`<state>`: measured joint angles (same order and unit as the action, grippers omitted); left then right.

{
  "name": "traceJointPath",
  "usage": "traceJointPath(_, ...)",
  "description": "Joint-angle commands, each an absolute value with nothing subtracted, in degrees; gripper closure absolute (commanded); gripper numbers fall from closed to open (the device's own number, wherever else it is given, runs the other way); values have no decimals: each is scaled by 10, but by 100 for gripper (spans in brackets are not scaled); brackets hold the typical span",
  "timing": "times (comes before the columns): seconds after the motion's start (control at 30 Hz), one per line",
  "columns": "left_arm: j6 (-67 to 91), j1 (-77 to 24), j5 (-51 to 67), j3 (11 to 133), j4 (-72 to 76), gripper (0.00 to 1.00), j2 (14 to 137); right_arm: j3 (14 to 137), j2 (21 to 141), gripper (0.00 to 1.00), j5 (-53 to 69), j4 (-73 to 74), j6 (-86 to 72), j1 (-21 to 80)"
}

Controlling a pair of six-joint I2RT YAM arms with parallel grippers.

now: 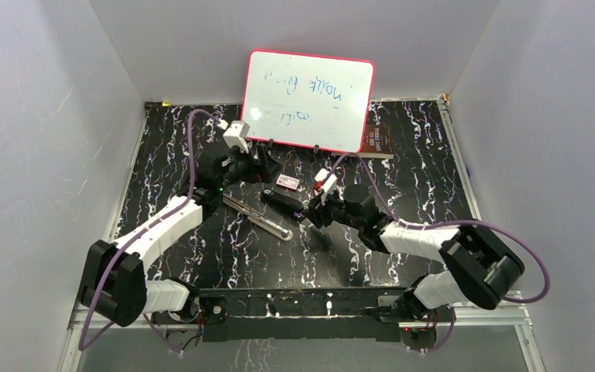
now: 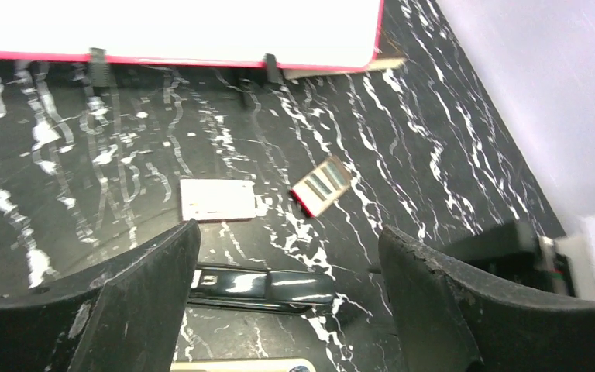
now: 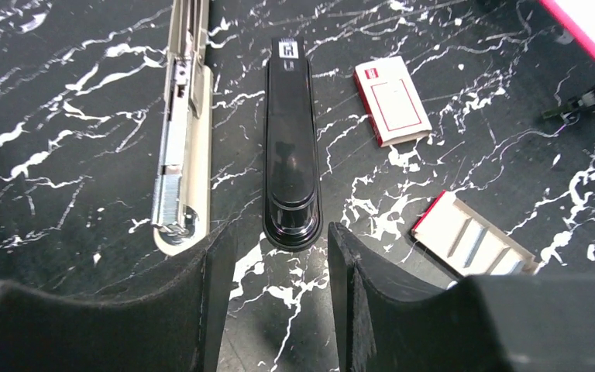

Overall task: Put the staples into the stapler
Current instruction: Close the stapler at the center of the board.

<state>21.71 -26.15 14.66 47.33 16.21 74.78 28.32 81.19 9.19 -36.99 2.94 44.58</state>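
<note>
The right gripper [image 3: 280, 232] is low over the tabletop [image 1: 426, 174], fingers apart and clamped on nothing. The rounded near end of the stapler [image 3: 290, 147] lies in the gap between the fingertips, with a sliver of tabletop showing on either side; whether a finger touches it I cannot tell. The stapler's black half runs straight away from this gripper. Just beside it on the left lies the pale rail half [image 3: 180, 147], metal channel up, nearly parallel and apart from it at the near end.

Right of the black half, near the right finger, the staples [image 3: 471, 242] sit as silvery strips in an open red-edged tray [image 3: 434, 217]. Farther on lies a closed white box with a red label [image 3: 391, 99].

The left gripper [image 2: 290, 232] hovers with its jaws wide apart and empty. The black half lies crosswise below the gap, with box and tray beyond on open tabletop.

From overhead, both grippers meet near the middle. Bare tabletop stretches left and right to the grey side walls, and a whiteboard [image 1: 307, 101] leans at the back edge. The tray of staples shows clearly only in the wrist views.
</note>
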Motion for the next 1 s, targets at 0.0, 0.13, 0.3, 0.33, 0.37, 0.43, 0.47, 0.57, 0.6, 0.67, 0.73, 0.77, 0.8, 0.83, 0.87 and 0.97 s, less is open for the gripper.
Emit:
traceJointPath(0.0,283,-218,72,448,109,16,710,290,751,45,104,-313,21,445)
traceJointPath(0.13,361,-153,83,403,96,14,693,319,748,45,123,-268,26,473)
traceJointPath(0.3,412,-104,100,356,102,13,670,356,792,46,100,-273,27,541)
traceJointPath(0.33,416,-99,103,352,102,13,669,363,805,46,94,-277,25,555)
traceJointPath(0.37,417,-94,104,348,100,12,667,372,824,46,86,-281,22,564)
traceJointPath(0.43,416,-87,108,344,102,12,665,385,850,46,72,-294,11,573)
traceJointPath(0.47,415,-85,110,343,103,12,664,391,864,46,62,-300,4,575)
traceJointPath(0.57,415,-83,112,339,109,12,668,415,906,47,49,-305,-5,575)
traceJointPath(0.6,415,-82,112,337,110,12,669,420,919,47,47,-306,-8,575)
traceJointPath(0.67,417,-81,113,331,116,12,670,427,939,49,46,-311,-10,575)
traceJointPath(0.73,419,-81,114,327,121,12,672,429,955,52,49,-316,-15,575)
traceJointPath(0.77,418,-81,114,325,124,12,673,429,961,54,47,-317,-16,575)
traceJointPath(0.8,420,-80,113,323,125,12,674,428,966,57,47,-317,-17,575)
traceJointPath(0.83,421,-79,113,321,126,12,675,427,970,60,46,-320,-18,574)
traceJointPath(0.87,423,-79,113,319,128,12,678,424,974,62,44,-324,-20,575)
traceJointPath(0.97,429,-77,112,312,134,12,681,420,983,71,42,-330,-22,575)
